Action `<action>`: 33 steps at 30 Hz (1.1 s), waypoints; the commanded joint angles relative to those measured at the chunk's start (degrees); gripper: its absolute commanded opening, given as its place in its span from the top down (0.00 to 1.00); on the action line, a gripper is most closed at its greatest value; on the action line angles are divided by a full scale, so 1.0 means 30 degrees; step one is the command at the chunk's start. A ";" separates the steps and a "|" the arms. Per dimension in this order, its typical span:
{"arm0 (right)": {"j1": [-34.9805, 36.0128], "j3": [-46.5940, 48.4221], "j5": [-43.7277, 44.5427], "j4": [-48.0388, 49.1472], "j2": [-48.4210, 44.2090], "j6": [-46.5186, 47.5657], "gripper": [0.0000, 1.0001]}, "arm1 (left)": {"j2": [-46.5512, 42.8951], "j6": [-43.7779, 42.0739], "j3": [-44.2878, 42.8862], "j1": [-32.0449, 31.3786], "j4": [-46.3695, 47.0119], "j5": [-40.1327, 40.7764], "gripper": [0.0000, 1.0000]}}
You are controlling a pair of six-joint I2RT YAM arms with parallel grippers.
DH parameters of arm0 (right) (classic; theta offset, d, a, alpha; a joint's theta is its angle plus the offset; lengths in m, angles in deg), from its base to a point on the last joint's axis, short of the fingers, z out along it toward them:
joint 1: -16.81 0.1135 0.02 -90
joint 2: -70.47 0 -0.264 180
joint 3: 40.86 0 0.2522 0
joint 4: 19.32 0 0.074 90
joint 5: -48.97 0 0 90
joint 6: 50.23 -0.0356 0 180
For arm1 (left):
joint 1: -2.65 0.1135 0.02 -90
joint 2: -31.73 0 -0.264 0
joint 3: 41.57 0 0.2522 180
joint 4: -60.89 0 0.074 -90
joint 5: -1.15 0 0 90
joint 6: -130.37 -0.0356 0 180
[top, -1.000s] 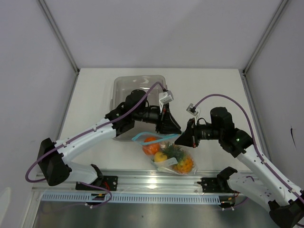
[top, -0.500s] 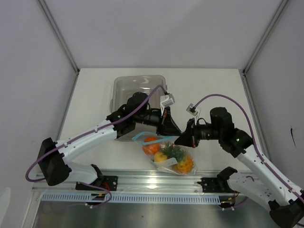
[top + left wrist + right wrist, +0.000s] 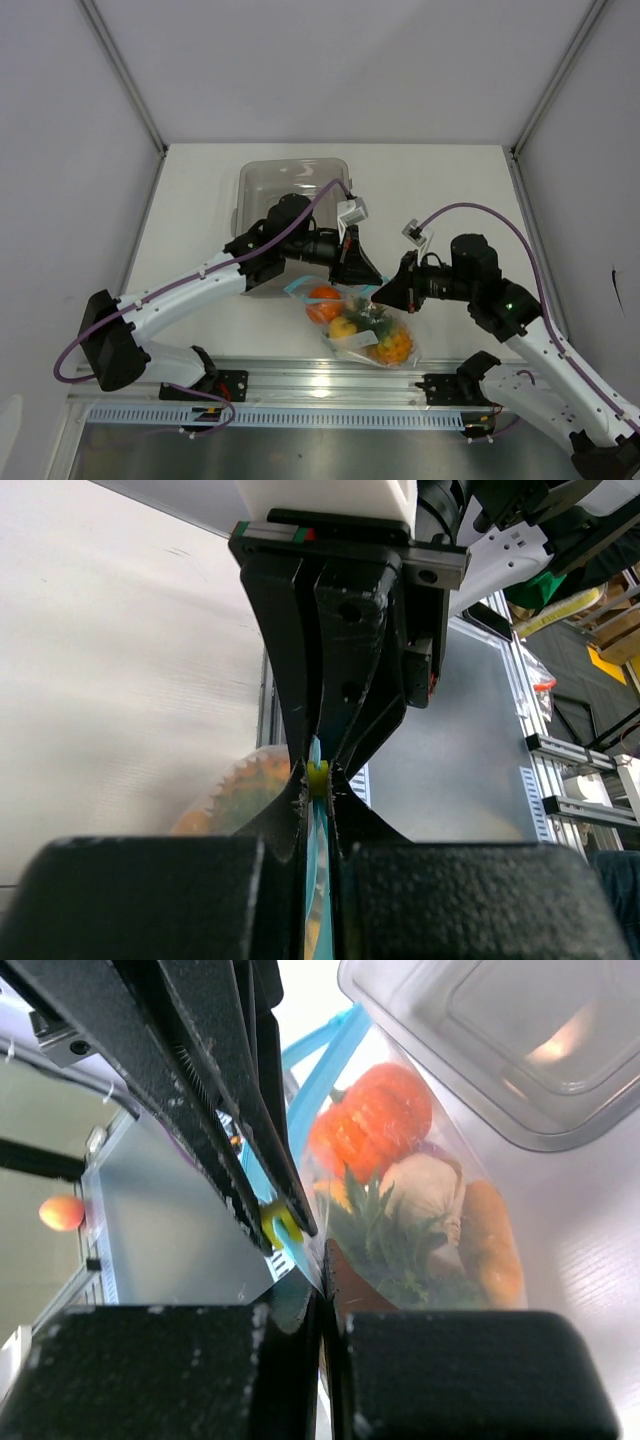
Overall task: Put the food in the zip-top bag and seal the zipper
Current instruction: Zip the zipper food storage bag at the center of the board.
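The left claw (image 3: 364, 274) and the right claw (image 3: 381, 294) met tip to tip, both pinched on the thin light blue zipper strip (image 3: 322, 1058), leaving no passable gap between them. Directly beneath both, the clear crinkly plastic bag (image 3: 360, 322) bulged with toy produce. Behind the left claw, the rigid clear grey rectangular tray (image 3: 270, 180) barred the way. Beyond the right claw's far side, open white tabletop (image 3: 450, 185) offered room. The metal rail (image 3: 320, 380) bounded the bag's near side.

A white table (image 3: 450, 190) carries a clear grey rectangular tray (image 3: 300, 178) toward its far side. Just in front of the tray, toward the table's near edge, lies a clear zip-top bag (image 3: 362, 322) packed with toy produce (image 3: 322, 303).
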State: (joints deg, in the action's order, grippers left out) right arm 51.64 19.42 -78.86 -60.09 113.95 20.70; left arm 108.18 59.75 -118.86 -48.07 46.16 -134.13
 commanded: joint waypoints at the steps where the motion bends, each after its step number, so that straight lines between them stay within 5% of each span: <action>1: -0.0067 -0.0359 0.1532 0.1646 -0.1162 -0.0995 1.00 | -0.0433 -0.0511 0.0198 0.0148 -0.0672 -0.0873 0.99; 10: -0.0008 -0.1445 0.1770 0.3433 -0.2688 -0.2520 1.00 | -0.0345 -0.0541 0.0873 0.0353 -0.0292 -0.1753 0.99; 14: -0.0008 -0.0775 -0.1329 0.2560 -0.0994 -0.1411 1.00 | -0.0169 -0.0161 0.0785 0.0354 0.0207 -0.2368 0.99; 18: 0.0226 0.0571 -0.3562 0.1064 0.0767 0.0143 0.86 | 0.0211 -0.0247 -0.0235 0.0354 0.0472 -0.2691 0.99; 22: 0.0168 0.1805 -0.3768 -0.0925 0.1499 0.1841 0.83 | 0.0300 -0.0541 -0.0709 0.0412 -0.0378 -0.2778 0.99; 29: 0.0109 0.2012 -0.4970 -0.0989 0.1970 0.2197 1.00 | 0.0416 -0.0804 -0.1001 0.0471 -0.0875 -0.2925 0.99; 33: 0.0167 0.1837 -0.4682 0.0177 0.1650 0.1264 1.00 | 0.0592 -0.0775 -0.1148 0.0471 -0.1227 -0.2925 0.99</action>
State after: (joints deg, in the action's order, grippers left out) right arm 51.90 22.92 -91.47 -64.04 120.05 25.84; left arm 109.36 59.16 -119.56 -46.87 43.14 -141.85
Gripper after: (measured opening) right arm 0.004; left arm 0.047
